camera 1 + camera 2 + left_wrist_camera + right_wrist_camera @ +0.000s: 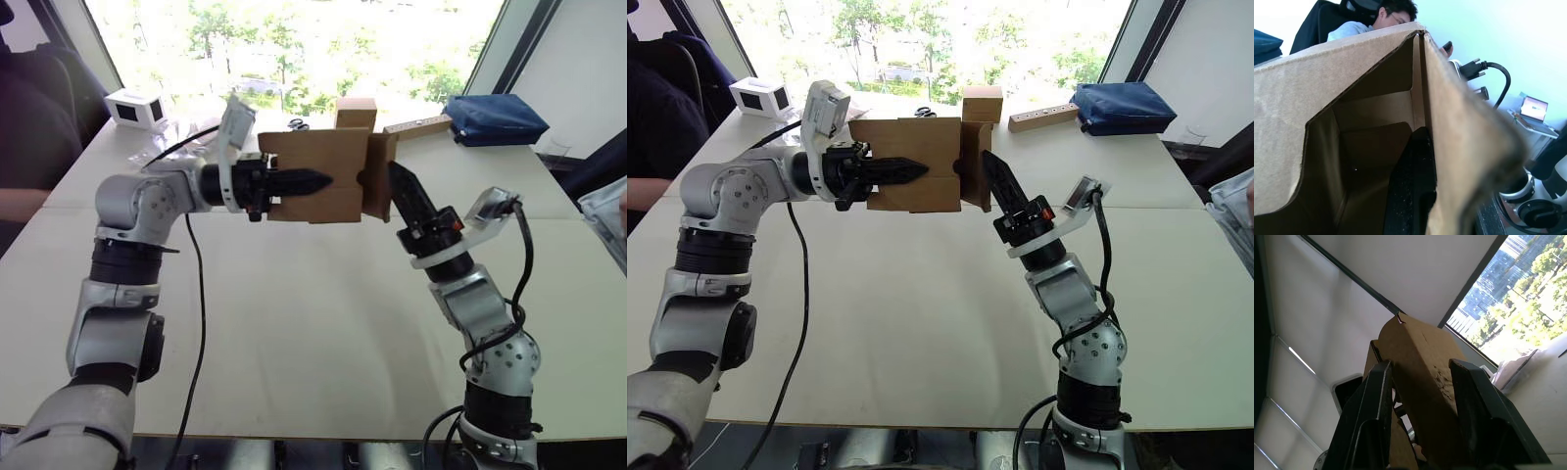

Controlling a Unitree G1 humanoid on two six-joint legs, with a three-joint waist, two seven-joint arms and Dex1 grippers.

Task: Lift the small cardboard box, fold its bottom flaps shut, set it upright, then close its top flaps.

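Observation:
The small cardboard box (313, 157) hangs on its side above the white table (313, 323). My left gripper (318, 181) is shut on its near wall, one finger outside and one inside (1410, 186). The left wrist view looks into the box's open left end, past a top flap (1298, 103). At the right end the bottom flaps (380, 176) stand partly folded. My right gripper (397, 176) reaches up to that end from below, open. In the right wrist view a brown flap (1418, 367) sits between its spread fingers (1374, 401).
At the far edge stand a cube-shaped brown box (355, 113), scissors (298, 124), a wooden block (419, 124) and a blue bag (495, 119). A white box with a dark face (135, 108) is far left. A seated person (29, 127) is at the table's left.

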